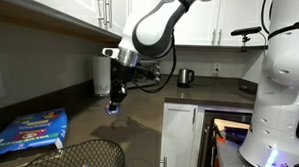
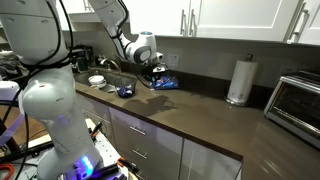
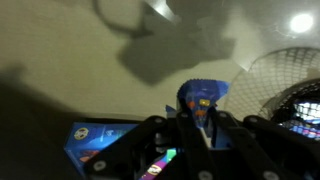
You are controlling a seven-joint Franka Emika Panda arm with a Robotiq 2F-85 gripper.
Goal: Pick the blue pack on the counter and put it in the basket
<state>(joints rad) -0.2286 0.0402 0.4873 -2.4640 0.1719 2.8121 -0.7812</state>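
Observation:
My gripper [image 1: 115,98] is shut on the blue pack [image 1: 114,108] and holds it in the air above the dark counter [image 1: 138,121]. In the wrist view the crinkly blue pack [image 3: 203,98] sticks out between the fingers [image 3: 200,128]. The black wire-mesh basket [image 1: 87,154] stands on the counter below and nearer the camera than the gripper. In the wrist view its mesh rim [image 3: 285,72] is to the right of the pack. In an exterior view the gripper [image 2: 154,69] hangs over the far part of the counter; the pack is not clear there.
A large flat blue box [image 1: 30,130] lies beside the basket; it also shows in the wrist view [image 3: 92,142] and an exterior view [image 2: 166,83]. A paper towel roll [image 1: 102,77] and a kettle [image 1: 186,77] stand by the wall. A toaster oven [image 2: 297,100] stands at one end.

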